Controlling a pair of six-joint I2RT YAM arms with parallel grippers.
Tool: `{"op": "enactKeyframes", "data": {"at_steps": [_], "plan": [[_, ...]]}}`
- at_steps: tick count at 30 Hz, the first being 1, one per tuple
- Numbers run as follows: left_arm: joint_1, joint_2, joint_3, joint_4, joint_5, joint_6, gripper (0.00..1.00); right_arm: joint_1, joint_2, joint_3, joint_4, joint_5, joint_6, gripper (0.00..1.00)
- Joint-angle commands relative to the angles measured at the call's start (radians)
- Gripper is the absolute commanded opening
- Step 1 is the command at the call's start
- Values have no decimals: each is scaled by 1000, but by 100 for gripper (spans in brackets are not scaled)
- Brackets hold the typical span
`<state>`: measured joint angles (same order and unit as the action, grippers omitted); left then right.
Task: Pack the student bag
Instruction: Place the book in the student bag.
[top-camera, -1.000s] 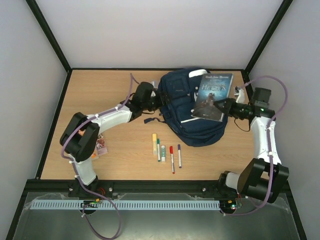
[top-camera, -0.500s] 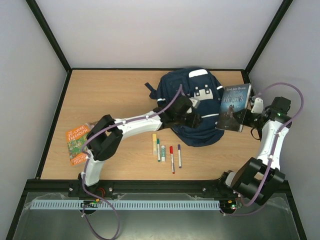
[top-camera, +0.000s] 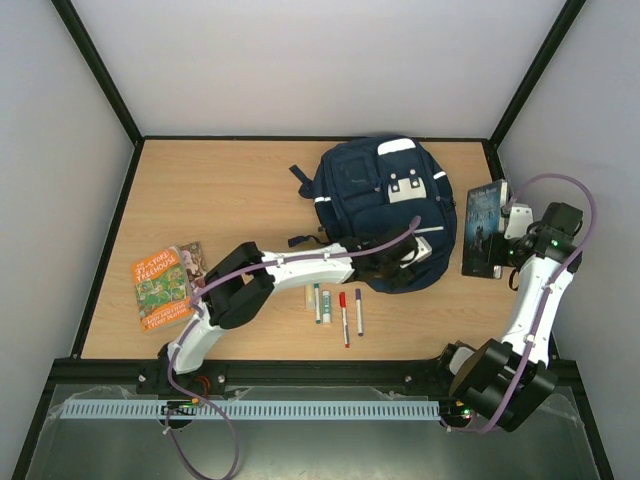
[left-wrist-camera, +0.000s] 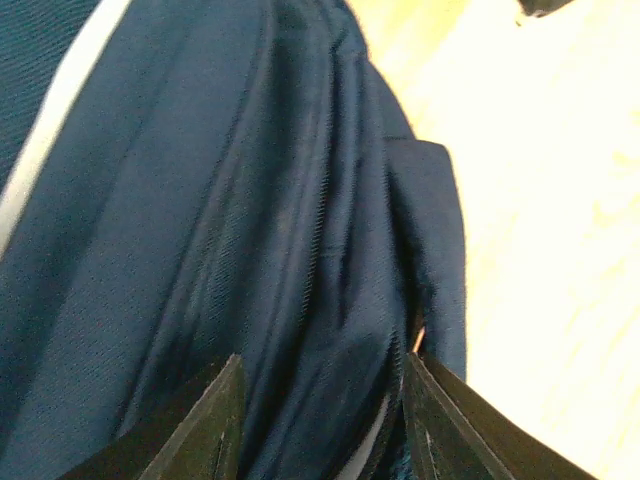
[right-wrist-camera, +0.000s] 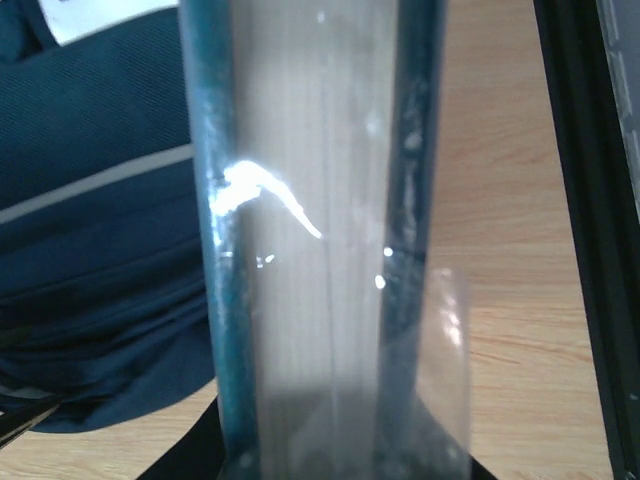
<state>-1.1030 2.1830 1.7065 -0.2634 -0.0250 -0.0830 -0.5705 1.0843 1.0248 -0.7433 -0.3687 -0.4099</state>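
The student bag (top-camera: 375, 195), navy with white stripes, lies at the back middle of the table. My left arm reaches across to its near right edge. There my left gripper (top-camera: 408, 258) stands open astride a thick fold of navy fabric by a zip (left-wrist-camera: 325, 230); the fold fills the gap between the fingers (left-wrist-camera: 205, 425). Right of the bag, my right gripper (top-camera: 503, 225) is shut on a dark book (top-camera: 482, 228) held upright on edge. The right wrist view shows the book's pale page edge (right-wrist-camera: 320, 200) between teal covers, with the bag (right-wrist-camera: 100, 200) to its left.
Several pens and markers (top-camera: 342, 315) lie in a row on the table in front of the bag. Two colourful books (top-camera: 160, 285) lie near the left edge. A black frame rail (top-camera: 505, 165) runs close behind the right gripper.
My left arm has swept right along the bag's near side to its lower right edge, and its jaws have narrowed. The right arm has drawn the book off the bag and turned it on edge.
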Motion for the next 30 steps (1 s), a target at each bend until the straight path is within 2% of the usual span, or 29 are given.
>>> {"op": "enactKeyframes", "data": {"at_steps": [1, 4, 7, 11, 14, 25, 30], "plan": [[-7, 42, 70, -27, 47, 94, 44, -7, -4, -2, 38, 22, -41, 1], [-8, 77, 117, -31, 73, 91, 45, -6, 5, -5, 30, 5, -42, 1], [-9, 143, 214, -84, 37, 78, 44, -7, 6, -10, 25, -11, -42, 1], [-4, 203, 303, -141, 21, 66, 40, -6, 0, -19, 12, -30, -51, 1], [-4, 215, 318, -152, 68, 72, 35, -7, -8, -29, 11, -37, -51, 1], [3, 230, 337, -203, 72, 66, 42, -6, -5, -39, 2, -51, -43, 1], [20, 244, 361, -207, 37, 23, 26, -6, 0, -41, -1, -69, -37, 1]]}}
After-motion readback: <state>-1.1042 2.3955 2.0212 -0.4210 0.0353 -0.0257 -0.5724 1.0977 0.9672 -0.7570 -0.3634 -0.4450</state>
